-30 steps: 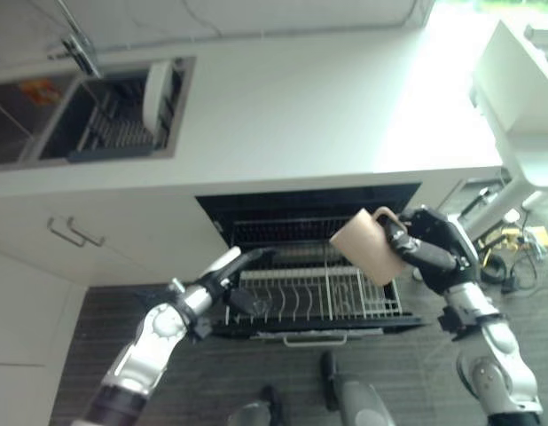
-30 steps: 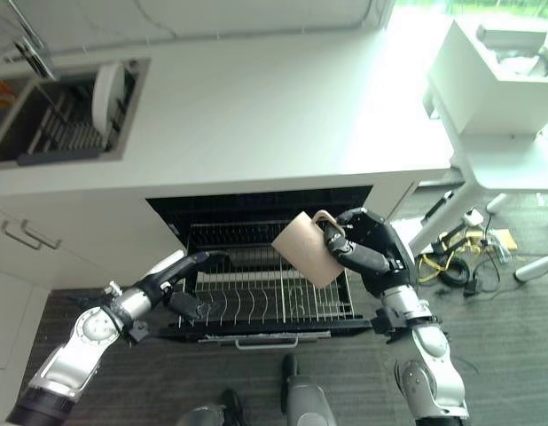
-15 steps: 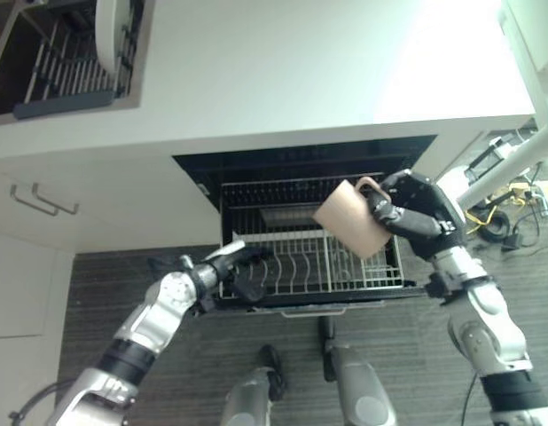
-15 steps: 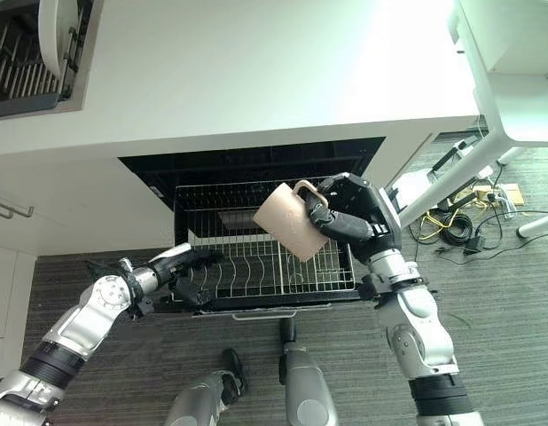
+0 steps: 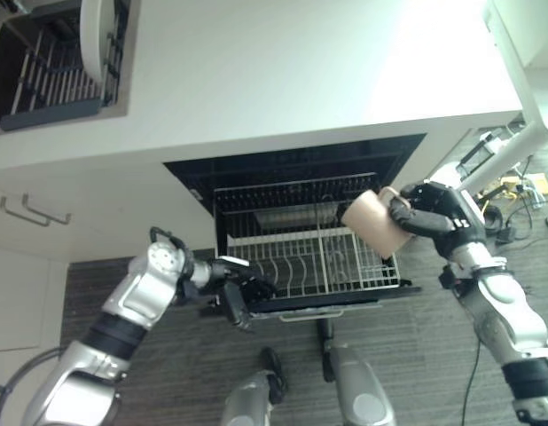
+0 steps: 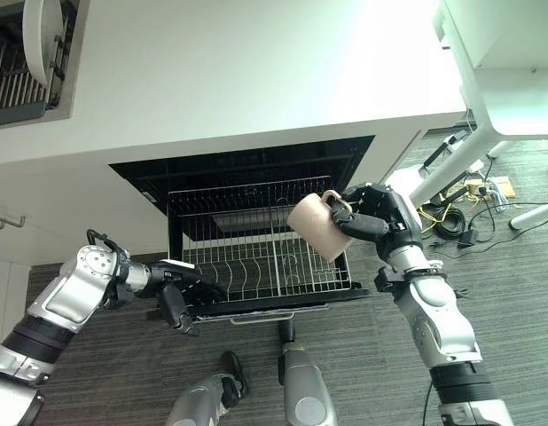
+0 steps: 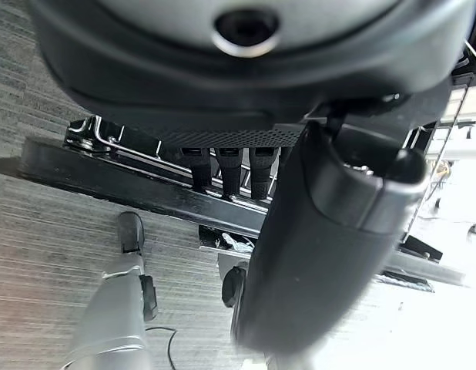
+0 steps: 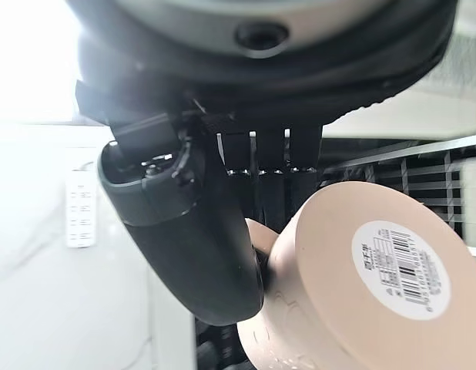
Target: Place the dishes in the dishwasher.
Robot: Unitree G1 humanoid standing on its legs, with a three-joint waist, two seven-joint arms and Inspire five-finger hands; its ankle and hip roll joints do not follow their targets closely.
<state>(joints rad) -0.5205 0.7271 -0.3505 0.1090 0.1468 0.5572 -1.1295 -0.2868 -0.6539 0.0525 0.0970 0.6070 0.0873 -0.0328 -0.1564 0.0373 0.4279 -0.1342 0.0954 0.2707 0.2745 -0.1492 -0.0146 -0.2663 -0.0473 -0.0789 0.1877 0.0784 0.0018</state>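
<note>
Right hand [image 6: 373,220] grips the beige ceramic mug [image 6: 319,226] by its handle, tilted above the pulled-out wire dishwasher rack [image 6: 256,262] at its 2 o'clock.

White countertop [image 5: 283,80], sunken drying rack [image 5: 57,67] with upright white plate [image 5: 94,35], grey floor [image 5: 416,355] below

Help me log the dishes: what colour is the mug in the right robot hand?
Pale peach-beige ceramic mug, clearest in the right wrist view.
</note>
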